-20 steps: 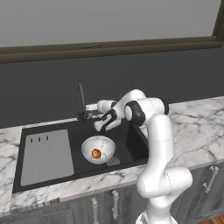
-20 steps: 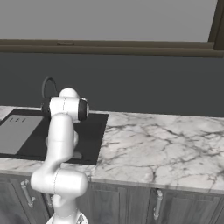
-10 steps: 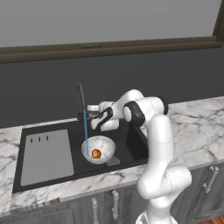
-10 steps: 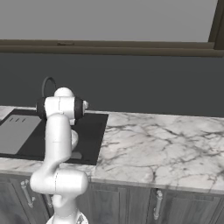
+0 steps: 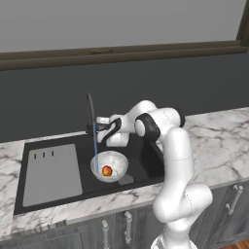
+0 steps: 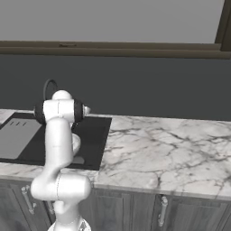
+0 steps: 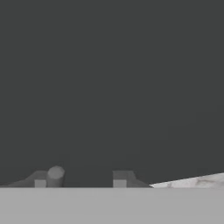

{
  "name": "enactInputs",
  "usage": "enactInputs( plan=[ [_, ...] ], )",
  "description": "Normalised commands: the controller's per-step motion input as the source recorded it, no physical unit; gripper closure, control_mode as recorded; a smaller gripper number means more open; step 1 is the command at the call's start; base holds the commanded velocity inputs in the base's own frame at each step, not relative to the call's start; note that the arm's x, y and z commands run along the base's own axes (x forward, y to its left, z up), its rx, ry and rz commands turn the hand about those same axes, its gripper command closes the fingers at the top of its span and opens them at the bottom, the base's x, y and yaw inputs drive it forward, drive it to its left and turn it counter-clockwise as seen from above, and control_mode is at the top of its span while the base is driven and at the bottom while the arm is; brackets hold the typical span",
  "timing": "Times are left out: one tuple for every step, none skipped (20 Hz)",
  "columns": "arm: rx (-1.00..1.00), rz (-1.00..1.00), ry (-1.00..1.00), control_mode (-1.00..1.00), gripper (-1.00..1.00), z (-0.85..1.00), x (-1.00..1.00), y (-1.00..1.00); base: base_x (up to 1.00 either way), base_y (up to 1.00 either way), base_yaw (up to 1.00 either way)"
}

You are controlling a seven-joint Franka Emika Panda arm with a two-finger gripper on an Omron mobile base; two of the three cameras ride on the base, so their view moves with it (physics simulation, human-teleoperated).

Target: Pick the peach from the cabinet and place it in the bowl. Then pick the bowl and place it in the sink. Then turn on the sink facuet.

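The whitish bowl (image 5: 111,165) stands in the black sink (image 5: 143,163) with the orange-red peach (image 5: 106,170) inside it. From the arched spout of the dark sink faucet (image 5: 90,113) a thin blue stream of water falls into the bowl. My gripper (image 5: 103,122) hovers at the faucet's base, right by its side lever. In the hand view my gripper (image 7: 82,179) has its jaws apart, and the lever's small round end (image 7: 55,172) lies against the left fingertip (image 7: 40,180). The cabinet is below the counter.
A pale grey drainboard (image 5: 51,172) covers the sink's left part. Marble counter (image 5: 219,141) stretches to the right, with a dark backsplash wall (image 5: 185,82) behind it. Cupboard doors with handles (image 5: 127,223) run below the counter. From the right, my own arm (image 6: 58,135) hides much of the basin.
A second ago no water ran; a blue stream now falls from the spout into the bowl. My gripper has shifted slightly at the lever. Bowl and peach have not moved.
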Motion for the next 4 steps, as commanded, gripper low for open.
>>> enactInputs(
  plan=[
    [0.00, 0.00, 0.00, -1.00, 1.00, 0.00, 0.00, 0.00, 0.00, 0.00, 0.00],
    [0.00, 0.00, 0.00, -1.00, 1.00, 0.00, 0.00, 0.00, 0.00, 0.00, 0.00],
    [0.00, 0.00, 0.00, -1.00, 1.00, 0.00, 0.00, 0.00, 0.00, 0.00, 0.00],
    [0.00, 0.00, 0.00, -1.00, 1.00, 0.00, 0.00, 0.00, 0.00, 0.00, 0.00]
  ],
)
